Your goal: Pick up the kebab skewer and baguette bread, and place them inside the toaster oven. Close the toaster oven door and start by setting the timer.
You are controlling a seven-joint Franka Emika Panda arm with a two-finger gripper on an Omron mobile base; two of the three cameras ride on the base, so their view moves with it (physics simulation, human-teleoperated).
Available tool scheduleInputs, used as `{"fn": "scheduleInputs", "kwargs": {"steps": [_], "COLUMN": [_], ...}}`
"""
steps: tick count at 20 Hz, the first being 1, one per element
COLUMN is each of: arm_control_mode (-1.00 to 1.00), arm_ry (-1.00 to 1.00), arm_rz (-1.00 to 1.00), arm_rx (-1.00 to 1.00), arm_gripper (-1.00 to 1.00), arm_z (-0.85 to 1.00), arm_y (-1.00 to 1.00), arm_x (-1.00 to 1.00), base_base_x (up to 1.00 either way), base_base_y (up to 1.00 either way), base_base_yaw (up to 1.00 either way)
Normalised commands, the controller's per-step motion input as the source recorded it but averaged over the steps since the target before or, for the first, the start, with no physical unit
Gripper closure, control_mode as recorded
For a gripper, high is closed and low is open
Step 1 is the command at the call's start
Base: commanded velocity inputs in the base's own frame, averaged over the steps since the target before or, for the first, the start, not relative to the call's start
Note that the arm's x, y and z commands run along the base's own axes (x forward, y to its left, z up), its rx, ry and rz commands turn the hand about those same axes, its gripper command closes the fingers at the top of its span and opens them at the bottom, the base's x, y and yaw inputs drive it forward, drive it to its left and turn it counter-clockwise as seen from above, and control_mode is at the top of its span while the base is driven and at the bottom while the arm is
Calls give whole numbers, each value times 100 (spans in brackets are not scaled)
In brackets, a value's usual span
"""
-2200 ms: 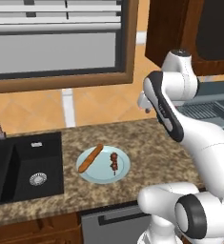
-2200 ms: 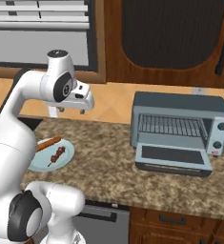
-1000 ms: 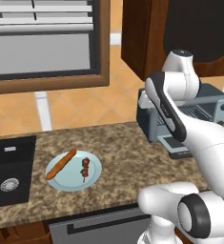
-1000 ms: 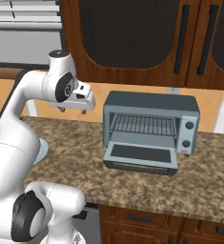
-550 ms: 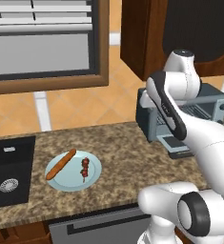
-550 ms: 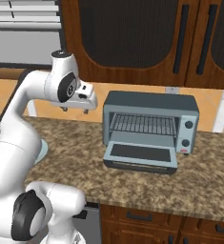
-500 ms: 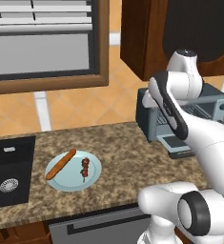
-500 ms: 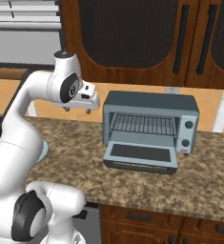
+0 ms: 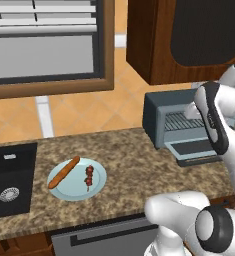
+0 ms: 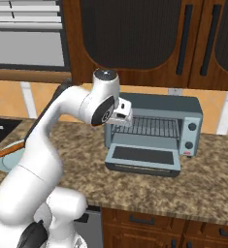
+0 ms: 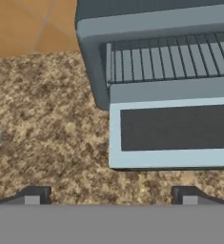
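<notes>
1. Speckled brown stone bench (image 9: 134, 160) carries a pale blue plate (image 9: 77, 181) on the left, beside a black sink (image 9: 9, 180).
2. Nothing is done yet: kebab skewer (image 9: 89, 178) and baguette bread (image 9: 63, 172) both lie on the plate.
3. Toaster oven (image 10: 156, 131) stands right, toaster oven door (image 10: 142, 156) dropped open.
4. Fingers (image 11: 35, 195) spread wide, holding nothing, high above the bench.
5. Oven knobs are too small to read; loading, closing and timer remain.

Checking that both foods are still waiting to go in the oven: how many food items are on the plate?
2, both on the plate left of the toaster oven: the baguette bread on its left side, the kebab skewer right of it.
</notes>
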Motion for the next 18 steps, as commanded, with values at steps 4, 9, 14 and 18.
{"fn": "scheduleInputs", "kwargs": {"steps": [4,9,14,18], "arm_control_mode": [-100,-100,-100,-100], "arm_ry": [-25,-29,-16,-13], "arm_rz": [0,0,0,0], "arm_rx": [0,-3,0,-1], "arm_gripper": [-100,-100,-100,-100], "arm_z": [-52,-53,-26,-12], "arm_y": [-100,-75,-36,-4], "arm_x": [-27,-12,8,29], "base_base_x": [0,0,0,0], "base_base_y": [0,0,0,0], "base_base_yaw": [0,0,0,0]}}
